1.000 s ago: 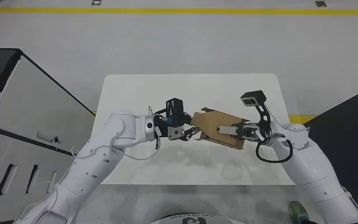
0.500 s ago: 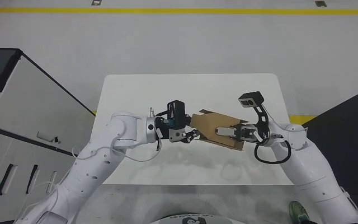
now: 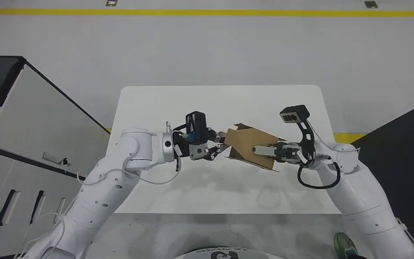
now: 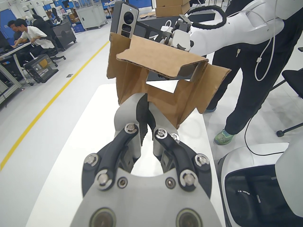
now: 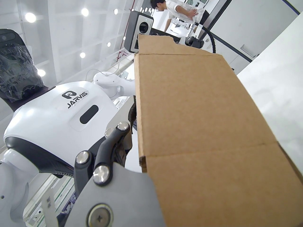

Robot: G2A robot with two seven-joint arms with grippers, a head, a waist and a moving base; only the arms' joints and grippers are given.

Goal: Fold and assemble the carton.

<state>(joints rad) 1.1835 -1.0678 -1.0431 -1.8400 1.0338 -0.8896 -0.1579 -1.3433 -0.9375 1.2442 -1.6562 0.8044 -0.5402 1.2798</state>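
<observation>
Over the middle of the white desk (image 3: 162, 107), a little to the right, we see the carton (image 3: 253, 144) held up between the two arms; its lowest corner is well clear of the surface. It is brown corrugated board, opened out of the flat into a rough sleeve. Its left end is open, with the end flaps (image 4: 163, 63) loose and splayed: one hangs over the mouth like a lid, and the others stand out at the sides.

The right tool (image 3: 266, 150) has the carton's right end. One finger (image 3: 260, 150) lies along the top panel and the other is hidden under the board, so we judge it to be pinching that panel. The left tool (image 4: 145, 111) meets the carton's left end low down, its fingers (image 4: 141, 114) pressed together on the lower edge of the board there.

We take the step in hand to be squaring the sleeve and readying the left end for closing. No end flap is folded in yet, so the task looks to be in its early half. The next move, as we judge it, calls for the right tool to hold the body steady. The left tool would let go of the edge and press the side flaps inward before the lid flap comes down. The board looks light and springy, so a flap may open again unless it is creased firmly.
</observation>
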